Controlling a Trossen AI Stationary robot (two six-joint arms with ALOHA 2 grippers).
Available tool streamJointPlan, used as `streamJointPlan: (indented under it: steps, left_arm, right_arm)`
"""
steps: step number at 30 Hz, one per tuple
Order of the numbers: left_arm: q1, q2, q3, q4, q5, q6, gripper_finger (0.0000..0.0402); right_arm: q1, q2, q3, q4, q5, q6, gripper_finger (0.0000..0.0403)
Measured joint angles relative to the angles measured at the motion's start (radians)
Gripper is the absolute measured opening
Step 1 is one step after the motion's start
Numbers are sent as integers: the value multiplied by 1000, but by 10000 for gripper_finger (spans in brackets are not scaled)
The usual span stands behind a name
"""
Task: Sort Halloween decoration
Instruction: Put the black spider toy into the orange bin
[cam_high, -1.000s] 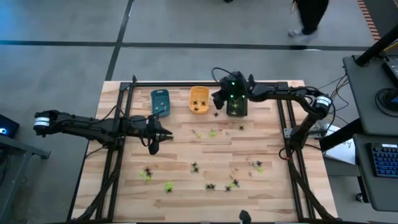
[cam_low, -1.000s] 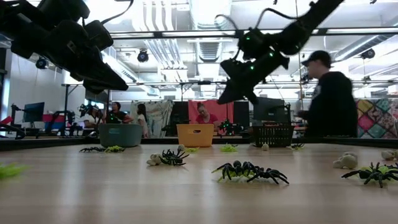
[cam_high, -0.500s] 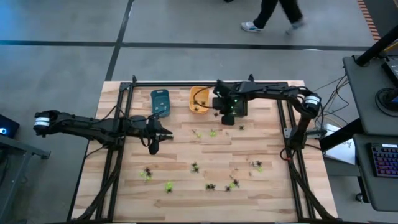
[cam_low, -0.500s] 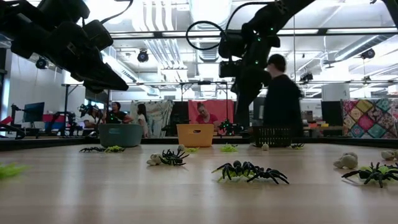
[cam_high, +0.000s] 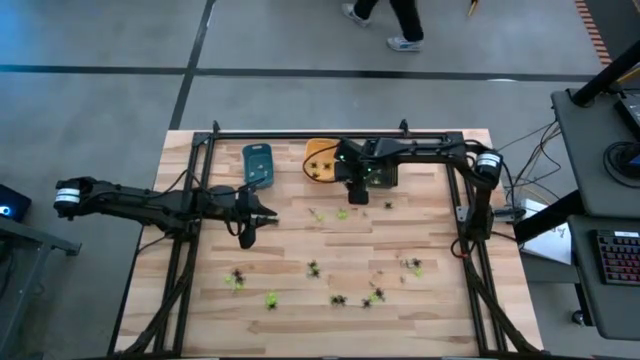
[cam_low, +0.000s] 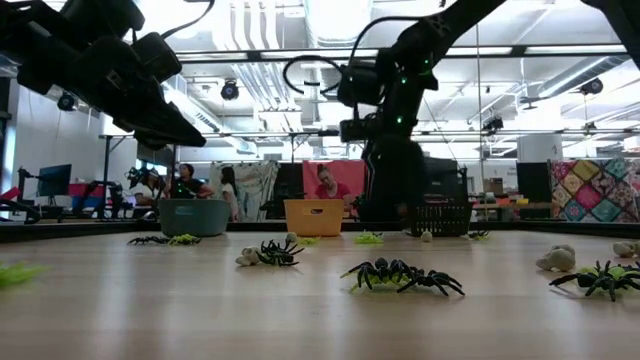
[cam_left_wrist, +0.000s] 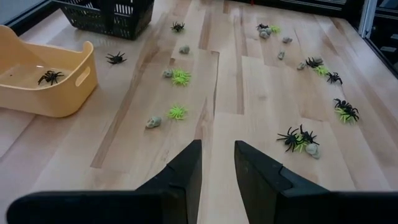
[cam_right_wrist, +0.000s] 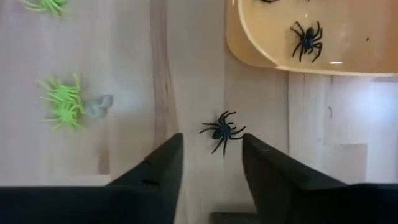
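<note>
Your right claw (cam_right_wrist: 210, 163) hung open, empty, above a black spider (cam_right_wrist: 222, 131) beside the orange tray (cam_right_wrist: 249, 43); next, descend and pinch. Left claw (cam_left_wrist: 217, 165) waited, narrowly parted.

I am seeing my right gripper (cam_high: 352, 196) swinging away from the black tray (cam_high: 383, 172) toward the orange tray (cam_high: 320, 161); its fingers are now parting above a black spider (cam_right_wrist: 223, 130) lying beside that tray; the passing person (cam_high: 385, 18) is walking leftward.
</note>
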Motion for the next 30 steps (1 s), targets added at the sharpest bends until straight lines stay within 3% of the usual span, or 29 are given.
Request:
streamJointPlan:
  steps: [6,21,25,30]
  left_arm:
    - [0,0,0,0,0,18,77]
    - [0,3,0,-2,0,34,77]
    - [0,3,0,-2,0,34,77]
    - [0,4,0,-2,0,42,77]
  right_arm:
    - [2,51,2,35,40,0,207]
    - [0,132,3,62,71,1,210]
    - [0,135,4,63,70,0,192]
    - [0,134,3,61,63,-2,132]
